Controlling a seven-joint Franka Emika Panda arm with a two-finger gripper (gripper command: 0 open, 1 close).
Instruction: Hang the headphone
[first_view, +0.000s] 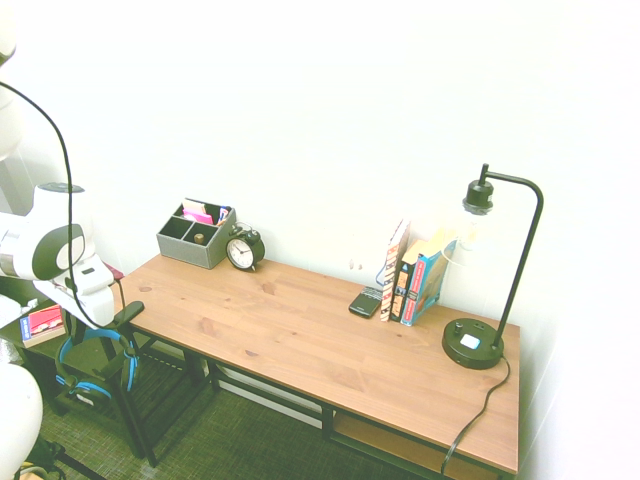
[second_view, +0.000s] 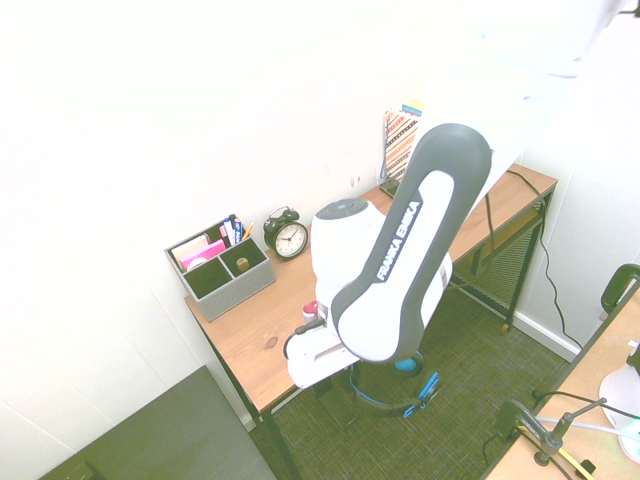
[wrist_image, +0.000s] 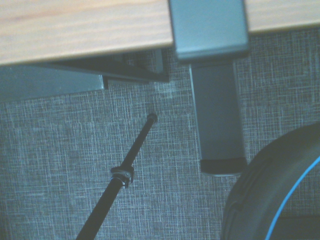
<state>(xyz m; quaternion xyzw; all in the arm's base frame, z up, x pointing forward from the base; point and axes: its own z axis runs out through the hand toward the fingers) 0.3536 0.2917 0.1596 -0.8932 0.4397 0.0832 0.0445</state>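
Note:
The headphone (first_view: 70, 350) dangles beside the left end of the wooden desk (first_view: 300, 330), its bright blue headband looping below my gripper (first_view: 122, 320). The gripper sits at the desk's left corner, higher than the top, and looks shut on the headband. From the other side the arm's white body hides the gripper, and only blue parts of the headphone (second_view: 428, 386) show under it, above the carpet. In the wrist view a black ear cup with a thin blue trim line (wrist_image: 270, 190) rises from the lower right, near the desk's grey leg (wrist_image: 217, 115).
On the desk stand a grey organizer (first_view: 195, 238), a black alarm clock (first_view: 243, 250), a phone (first_view: 365, 302), upright books (first_view: 415, 280) and a black lamp (first_view: 475, 342). A thin dark rod (wrist_image: 127, 170) slants over the grey carpet under the desk edge.

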